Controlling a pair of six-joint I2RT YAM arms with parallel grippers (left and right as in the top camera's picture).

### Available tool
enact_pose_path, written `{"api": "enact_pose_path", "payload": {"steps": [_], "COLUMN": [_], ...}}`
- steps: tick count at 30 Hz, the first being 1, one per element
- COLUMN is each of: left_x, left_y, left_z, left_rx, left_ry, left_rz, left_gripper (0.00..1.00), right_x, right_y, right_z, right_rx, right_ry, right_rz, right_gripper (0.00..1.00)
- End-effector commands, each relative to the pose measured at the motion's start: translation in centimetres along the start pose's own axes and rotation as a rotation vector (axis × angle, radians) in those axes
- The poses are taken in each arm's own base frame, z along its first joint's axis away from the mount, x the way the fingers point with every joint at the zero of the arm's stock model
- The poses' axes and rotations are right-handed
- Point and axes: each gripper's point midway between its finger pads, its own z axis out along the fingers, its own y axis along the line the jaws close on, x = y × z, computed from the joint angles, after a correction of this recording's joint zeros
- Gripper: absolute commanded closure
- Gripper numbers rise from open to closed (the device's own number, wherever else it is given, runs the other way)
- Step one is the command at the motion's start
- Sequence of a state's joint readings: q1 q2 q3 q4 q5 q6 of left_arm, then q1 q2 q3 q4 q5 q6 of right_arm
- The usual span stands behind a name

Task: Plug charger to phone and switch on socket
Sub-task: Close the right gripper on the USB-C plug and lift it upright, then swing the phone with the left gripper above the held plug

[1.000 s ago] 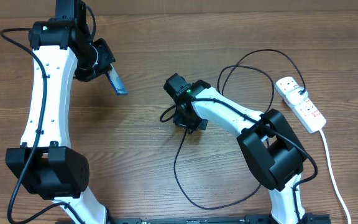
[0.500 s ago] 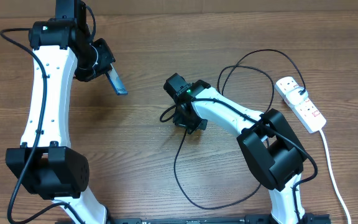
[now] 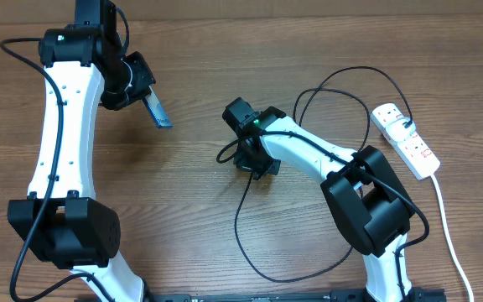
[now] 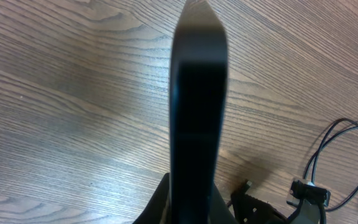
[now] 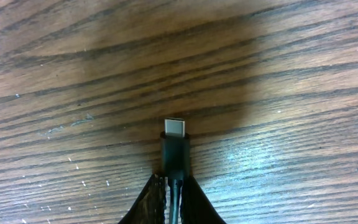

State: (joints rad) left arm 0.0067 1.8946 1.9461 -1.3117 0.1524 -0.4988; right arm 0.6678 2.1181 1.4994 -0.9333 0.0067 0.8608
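My left gripper (image 3: pixel 143 94) is shut on the phone (image 3: pixel 157 111) and holds it above the table at the upper left; in the left wrist view the phone (image 4: pixel 197 99) shows edge-on as a dark slab, its screen hidden. My right gripper (image 3: pixel 243 159) is shut on the charger cable just behind its connector tip (image 5: pixel 174 140), which points away from the jaws (image 5: pixel 173 183) close over the wood. The black cable (image 3: pixel 246 226) loops across the table to a plug (image 3: pixel 406 126) in the white socket strip (image 3: pixel 405 139) at the right.
The strip's thick white cord (image 3: pixel 449 235) runs down the right edge of the table. The cable forms a large loop (image 3: pixel 342 92) between my right arm and the strip. The right arm's base (image 3: pixel 367 210) stands at the lower right.
My right gripper has stayed in place with the connector. The left arm and phone have not moved.
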Motion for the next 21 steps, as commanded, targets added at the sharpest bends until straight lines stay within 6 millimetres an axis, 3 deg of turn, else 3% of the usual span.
{"api": "enact_pose_path", "payload": {"steps": [1, 13, 16, 21], "left_x": [-0.3, -0.2, 0.2, 2.5], "left_y": [-0.5, -1.2, -4.0, -10.9], "left_z": [-0.7, -0.7, -1.1, -4.5], "left_rx": [0.013, 0.053, 0.205, 0.668], "left_ry": [-0.026, -0.014, 0.010, 0.063], "left_rz": [0.007, 0.012, 0.121, 0.424], "left_gripper": [0.96, 0.96, 0.96, 0.96], "right_x": [-0.3, -0.3, -0.6, -1.5], "right_y": [-0.8, -0.1, 1.6, 3.7], "right_z": [1.6, 1.1, 0.0, -3.9], "right_rx": [0.036, 0.012, -0.051, -0.136], "right_ry": [0.004, 0.012, 0.023, -0.016], "right_rz": [0.012, -0.015, -0.083, -0.155], "right_gripper": [0.90, 0.96, 0.96, 0.96]}}
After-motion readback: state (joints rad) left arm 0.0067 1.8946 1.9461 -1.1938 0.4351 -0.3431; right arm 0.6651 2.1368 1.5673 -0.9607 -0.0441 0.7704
